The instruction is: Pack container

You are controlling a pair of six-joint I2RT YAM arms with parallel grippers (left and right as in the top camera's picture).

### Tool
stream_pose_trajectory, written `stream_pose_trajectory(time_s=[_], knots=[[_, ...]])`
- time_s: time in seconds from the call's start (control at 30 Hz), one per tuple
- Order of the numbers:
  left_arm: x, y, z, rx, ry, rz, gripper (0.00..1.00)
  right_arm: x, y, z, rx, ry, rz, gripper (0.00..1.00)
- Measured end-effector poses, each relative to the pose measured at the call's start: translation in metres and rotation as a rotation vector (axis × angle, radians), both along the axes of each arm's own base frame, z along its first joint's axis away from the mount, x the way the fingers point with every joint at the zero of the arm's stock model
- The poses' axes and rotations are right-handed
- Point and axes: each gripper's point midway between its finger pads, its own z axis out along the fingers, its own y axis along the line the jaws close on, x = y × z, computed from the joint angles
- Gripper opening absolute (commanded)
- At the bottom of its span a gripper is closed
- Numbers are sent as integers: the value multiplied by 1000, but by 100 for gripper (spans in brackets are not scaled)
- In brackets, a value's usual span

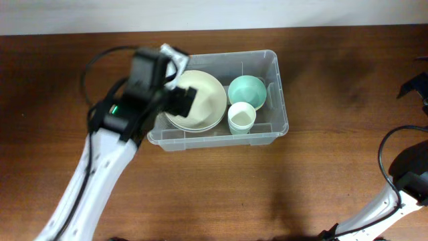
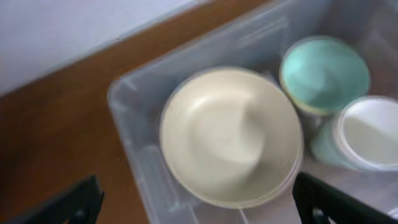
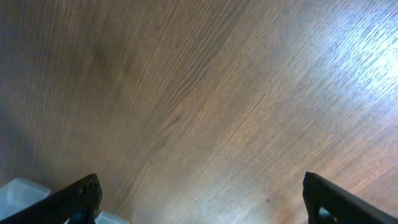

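The container point(image 1: 279, 80) is a clear plastic bin at the table's middle back. Inside lie a stack of cream bowls point(image 1: 204, 100), a teal bowl point(image 1: 247, 92) and a white cup in a mint one point(image 1: 241, 118). My left gripper point(image 1: 182, 100) hovers over the bin's left end. In the left wrist view it point(image 2: 199, 211) is open and holds nothing, with the cream bowls point(image 2: 233, 137) and the bin's wall point(image 2: 134, 130) under it. My right gripper point(image 3: 208, 208) is open and holds nothing over bare wood, far from the bin.
The right arm point(image 1: 409, 182) rests at the table's far right edge with its cable looping beside it. A pale translucent corner point(image 3: 18, 193) shows at the lower left of the right wrist view. Brown wooden table point(image 1: 321, 174) surrounds the bin.
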Motion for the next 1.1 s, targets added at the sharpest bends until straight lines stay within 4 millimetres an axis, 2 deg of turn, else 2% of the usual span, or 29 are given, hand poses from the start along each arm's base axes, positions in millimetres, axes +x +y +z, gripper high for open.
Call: stream_pose_trajectory(time_s=[0.13,0.27,0.4,0.53,0.67,0.9,1.1], knots=[[-13,41,-7,-71,-148,70,99,0,0,0,0,0,0,99],[-41,84,-28,-130,-272,141,99,0,0,0,0,0,0,99],[-76,104,-47,-165,-379,169,99,0,0,0,0,0,-1,99],[-104,109,-58,-181,-474,167,99,0,0,0,0,-1,0,99],[-122,107,-61,-192,-548,150,100,0,0,0,-1,0,1,99],[-136,108,-63,-281,-619,192,99,0,0,0,-1,0,0,99],[-137,113,-81,-316,-644,233,99,0,0,0,-1,-1,0,99]])
